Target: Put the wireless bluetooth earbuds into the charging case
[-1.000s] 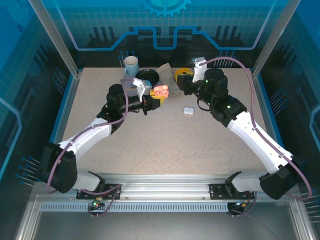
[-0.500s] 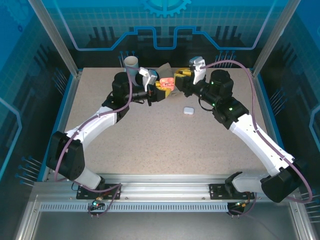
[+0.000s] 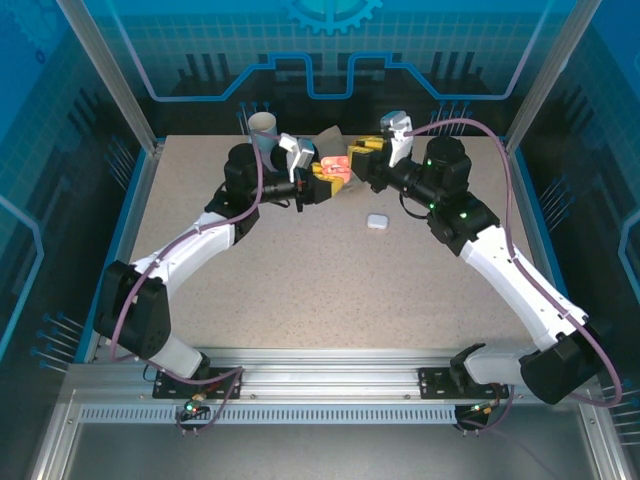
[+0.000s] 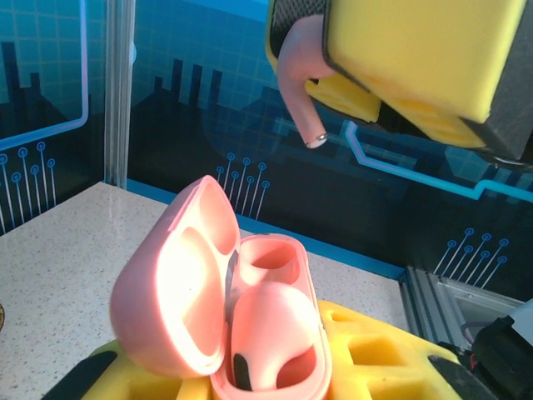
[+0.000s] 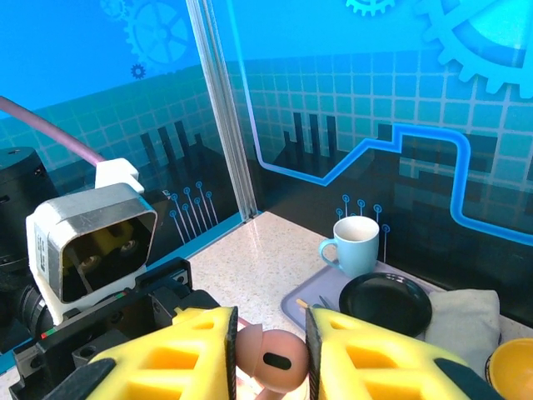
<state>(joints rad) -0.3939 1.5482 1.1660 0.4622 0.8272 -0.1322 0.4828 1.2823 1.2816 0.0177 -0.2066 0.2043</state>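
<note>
At the far middle of the table, the two grippers meet. The left gripper (image 3: 322, 182) pinches an open salmon-pink charging case (image 4: 241, 317) between its yellow fingers, with the lid tipped to the left. One pink earbud (image 4: 271, 329) sits in the socket nearer the left wrist camera, and the farther socket (image 4: 271, 254) is empty. Above, the right gripper (image 5: 268, 354) has its jaws pressed on a second pink earbud (image 4: 298, 79), stem pointing down. The stem hangs to one side of the empty socket. A straight descent would likely strike the rim or the seated bud, twisting the case in its grip or knocking the held bud loose.
</note>
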